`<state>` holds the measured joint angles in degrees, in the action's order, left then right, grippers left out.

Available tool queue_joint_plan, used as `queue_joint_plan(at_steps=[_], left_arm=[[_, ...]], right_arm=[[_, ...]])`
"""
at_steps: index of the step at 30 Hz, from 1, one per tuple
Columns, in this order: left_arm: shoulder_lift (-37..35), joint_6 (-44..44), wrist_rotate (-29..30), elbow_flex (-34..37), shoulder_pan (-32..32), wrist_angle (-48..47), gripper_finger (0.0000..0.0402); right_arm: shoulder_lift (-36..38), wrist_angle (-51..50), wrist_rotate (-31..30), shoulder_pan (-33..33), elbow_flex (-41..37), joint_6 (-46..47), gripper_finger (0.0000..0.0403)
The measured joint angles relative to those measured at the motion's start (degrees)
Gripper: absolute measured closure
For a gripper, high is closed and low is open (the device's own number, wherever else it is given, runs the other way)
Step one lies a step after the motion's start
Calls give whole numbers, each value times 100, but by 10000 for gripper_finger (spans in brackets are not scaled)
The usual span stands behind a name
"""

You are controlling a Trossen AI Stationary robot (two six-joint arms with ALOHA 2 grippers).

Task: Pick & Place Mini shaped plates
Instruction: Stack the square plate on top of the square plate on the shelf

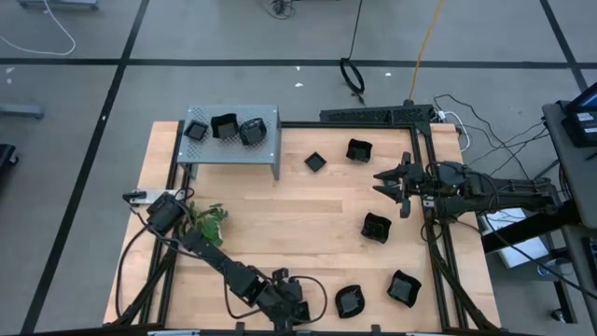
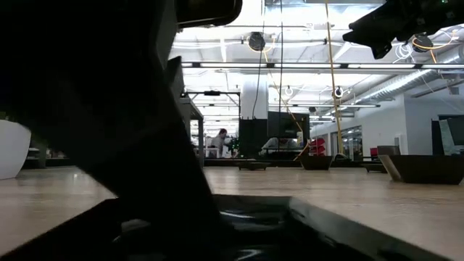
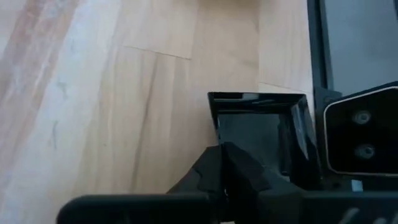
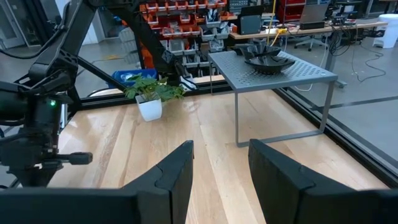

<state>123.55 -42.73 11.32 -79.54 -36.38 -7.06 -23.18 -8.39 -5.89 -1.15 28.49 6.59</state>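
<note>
Left gripper sits low at the counter's near edge, fingers closed on the rim of a black plate. Right gripper hovers at the far right, fingers apart, holding nothing. Other plates lie scattered on the counter; three rest on the grey shelf.

potted plant, grey shelf, wooden table

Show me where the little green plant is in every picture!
High view: green plant at the table's left side, beside the left arm.
Low view: not visible.
Left wrist view: not visible.
Right wrist view: in its white pot, left of the grey shelf.
Shared landmark: that shelf.
</note>
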Motion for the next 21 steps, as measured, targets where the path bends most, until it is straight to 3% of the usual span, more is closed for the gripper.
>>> queue_joint_plan(at_steps=[10,21], left_arm=[[-481,294,-100,14,525,508,392],[-1766,859,-15,14,1491,-166,391]], right_arm=[[2,-1,0,0,0,0,261],[2,-1,0,0,0,0,261]])
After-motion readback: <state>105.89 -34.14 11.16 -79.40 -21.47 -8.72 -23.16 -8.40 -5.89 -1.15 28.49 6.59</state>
